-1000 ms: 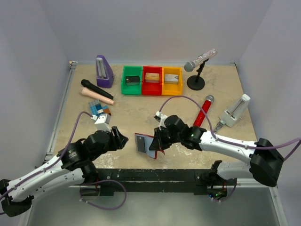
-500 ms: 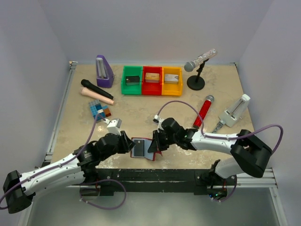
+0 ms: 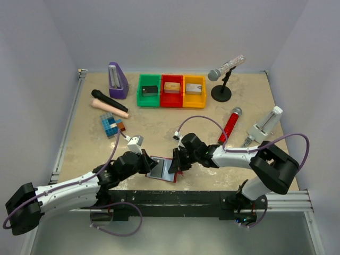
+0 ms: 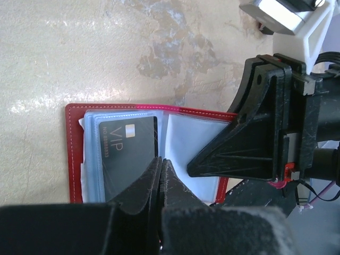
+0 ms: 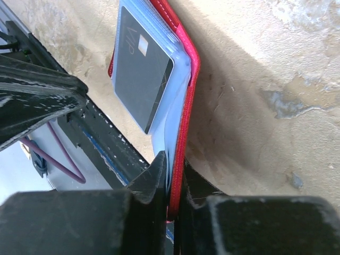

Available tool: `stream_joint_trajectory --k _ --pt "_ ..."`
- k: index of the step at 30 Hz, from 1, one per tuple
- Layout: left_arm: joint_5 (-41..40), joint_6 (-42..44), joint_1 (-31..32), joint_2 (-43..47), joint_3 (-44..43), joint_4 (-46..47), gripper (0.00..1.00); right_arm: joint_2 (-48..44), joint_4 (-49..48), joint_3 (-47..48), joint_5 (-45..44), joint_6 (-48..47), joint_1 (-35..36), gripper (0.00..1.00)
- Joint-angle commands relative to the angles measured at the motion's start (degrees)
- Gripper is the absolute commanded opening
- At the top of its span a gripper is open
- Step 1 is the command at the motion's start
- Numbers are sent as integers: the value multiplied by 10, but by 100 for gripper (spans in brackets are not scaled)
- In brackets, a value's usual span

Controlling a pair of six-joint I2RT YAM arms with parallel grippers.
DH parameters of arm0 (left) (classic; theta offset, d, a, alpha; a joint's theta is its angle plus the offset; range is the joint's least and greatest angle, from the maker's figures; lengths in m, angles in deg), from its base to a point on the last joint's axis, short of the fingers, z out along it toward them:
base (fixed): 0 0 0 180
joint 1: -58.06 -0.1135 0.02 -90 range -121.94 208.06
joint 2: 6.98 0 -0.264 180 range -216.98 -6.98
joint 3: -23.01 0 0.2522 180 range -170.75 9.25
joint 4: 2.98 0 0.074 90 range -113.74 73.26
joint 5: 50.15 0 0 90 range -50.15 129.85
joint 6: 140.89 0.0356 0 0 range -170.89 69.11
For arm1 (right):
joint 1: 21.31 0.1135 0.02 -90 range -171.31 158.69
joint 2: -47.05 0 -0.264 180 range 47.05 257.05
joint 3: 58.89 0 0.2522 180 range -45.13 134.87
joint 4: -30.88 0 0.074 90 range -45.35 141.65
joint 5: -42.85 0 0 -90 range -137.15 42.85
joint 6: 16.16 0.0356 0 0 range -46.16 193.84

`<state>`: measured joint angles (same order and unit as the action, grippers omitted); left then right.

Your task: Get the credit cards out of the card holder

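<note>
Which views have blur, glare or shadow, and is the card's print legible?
Left wrist: table glares in streaks, black card sharp, VIP legible, left fingers soft. Right wrist: right fingers blurred, wallet casts a hard shadow. Top external: even, sharp.

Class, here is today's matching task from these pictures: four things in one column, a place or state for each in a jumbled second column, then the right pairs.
Things:
1. black card
2. right hand
3. purple metronome
4. red microphone

Places or states:
A. lying flat on the table
B. in a clear pocket of the card holder
C. clamped on the card holder's red edge
D. standing left of the green bin

Pairs: 1-B, 2-C, 3-D, 4-A
</note>
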<state>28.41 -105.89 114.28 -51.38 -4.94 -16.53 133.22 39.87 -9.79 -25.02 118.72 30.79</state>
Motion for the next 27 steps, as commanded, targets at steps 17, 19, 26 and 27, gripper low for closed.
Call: stream_joint_trajectory --k 17,19,26,27 --pt "11 -14 -3 -16 28 56 0 -14 121 48 -58 -80 -3 37" --pt "12 -16 -3 -17 29 59 0 -7 131 62 -60 -91 -5 27" --pt "18 -18 -3 -14 30 57 0 6 177 105 -65 -122 -13 37" --pt "17 -18 -3 -11 30 54 0 3 184 106 -69 -124 -14 41"
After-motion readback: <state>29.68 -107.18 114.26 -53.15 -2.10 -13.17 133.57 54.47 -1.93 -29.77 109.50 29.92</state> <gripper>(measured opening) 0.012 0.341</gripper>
